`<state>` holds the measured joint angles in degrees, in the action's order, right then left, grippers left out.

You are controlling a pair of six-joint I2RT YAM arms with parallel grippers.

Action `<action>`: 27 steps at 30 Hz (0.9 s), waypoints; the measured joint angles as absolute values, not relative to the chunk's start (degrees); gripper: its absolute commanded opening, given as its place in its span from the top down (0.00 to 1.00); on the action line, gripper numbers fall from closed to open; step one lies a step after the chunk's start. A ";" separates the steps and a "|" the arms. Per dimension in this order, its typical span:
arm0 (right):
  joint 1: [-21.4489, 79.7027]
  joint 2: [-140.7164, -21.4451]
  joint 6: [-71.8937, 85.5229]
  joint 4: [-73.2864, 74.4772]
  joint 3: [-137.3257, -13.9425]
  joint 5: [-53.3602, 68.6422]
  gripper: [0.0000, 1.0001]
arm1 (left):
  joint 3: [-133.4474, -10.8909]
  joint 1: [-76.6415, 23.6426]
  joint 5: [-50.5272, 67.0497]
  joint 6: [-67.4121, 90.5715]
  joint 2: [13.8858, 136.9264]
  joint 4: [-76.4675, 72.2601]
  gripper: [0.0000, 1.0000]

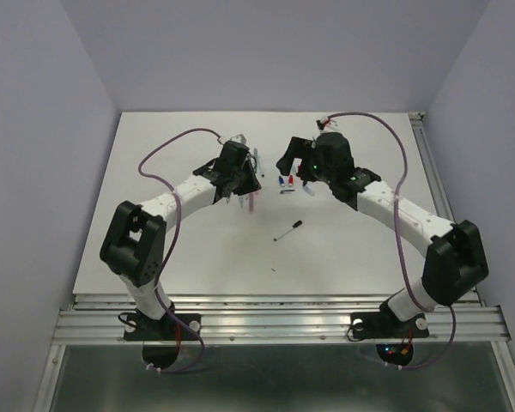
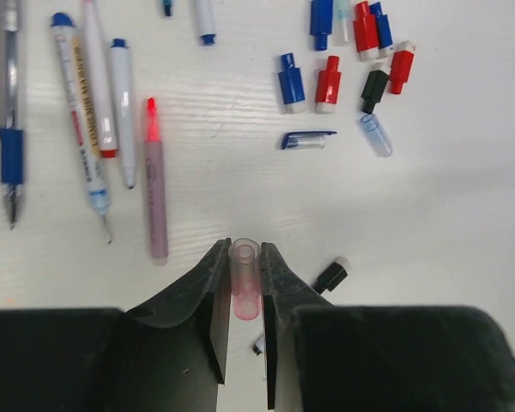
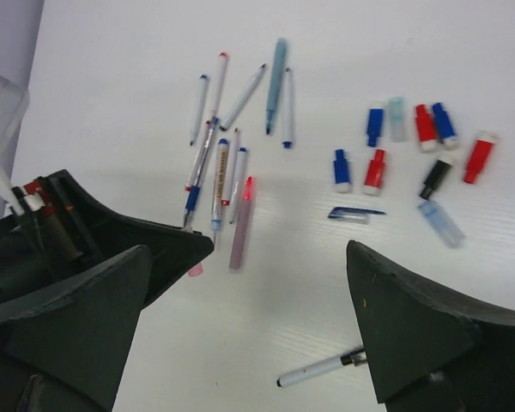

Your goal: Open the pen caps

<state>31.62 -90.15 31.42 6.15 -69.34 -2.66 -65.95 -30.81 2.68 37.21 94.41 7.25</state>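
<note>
Left end effector [image 2: 245, 251]: clamped on a pink cap [image 2: 244, 287], its long axis along the fingers [image 2: 210, 296].
Right end effector [image 3: 281, 253]: spread wide, empty.
Loose caps [image 2: 352, 60]: on the bench [image 2: 446, 223], far and right of your left end effector, nearer the right arm [image 1: 395, 210].
Hidden: pink cap's near end; top view too small for counting.

Red, blue, black pen caps [image 2: 327, 84] clustered flat; pink cap [image 2: 245, 292] in left gripper [image 2: 245, 257]

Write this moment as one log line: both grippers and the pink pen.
left gripper: shut on translucent pink plastic cap | right gripper: open, empty | slim pink pen: uncapped, lying on white table
</note>
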 measured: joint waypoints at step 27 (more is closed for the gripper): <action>30.20 -70.96 36.32 16.73 -54.61 -20.99 0.00 | -98.54 -40.40 -3.25 32.38 126.67 20.80 0.49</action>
<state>30.20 -70.96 36.32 16.73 -54.61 -20.99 -98.54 -40.40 -3.25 32.38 126.67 20.80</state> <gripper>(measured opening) 0.998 0.458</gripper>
